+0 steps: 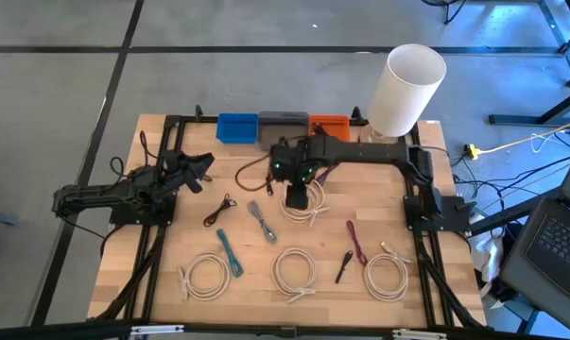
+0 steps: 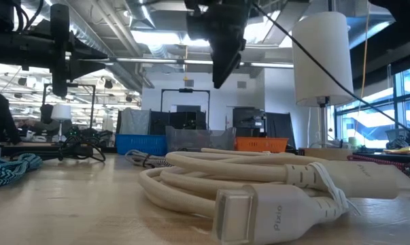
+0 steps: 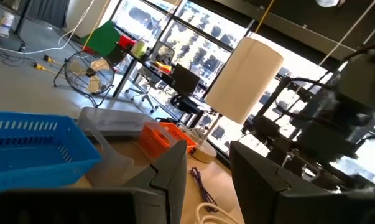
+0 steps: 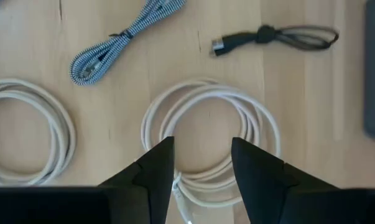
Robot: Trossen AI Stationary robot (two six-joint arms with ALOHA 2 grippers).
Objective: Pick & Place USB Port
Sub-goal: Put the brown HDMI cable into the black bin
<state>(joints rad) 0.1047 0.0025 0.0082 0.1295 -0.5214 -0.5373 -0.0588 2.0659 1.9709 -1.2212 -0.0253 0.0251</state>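
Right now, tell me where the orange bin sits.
In the high view the orange bin sits at the table's far edge, rightmost in the row after the blue bin and grey bin, left of the white lamp shade.

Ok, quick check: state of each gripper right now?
Left gripper: open, holding nothing, parked at the table's left side.
Right gripper: open, empty, above a coiled white cable.

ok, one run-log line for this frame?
right gripper: open, above white coiled cable | left gripper: idle, left side | bins: no cable seen
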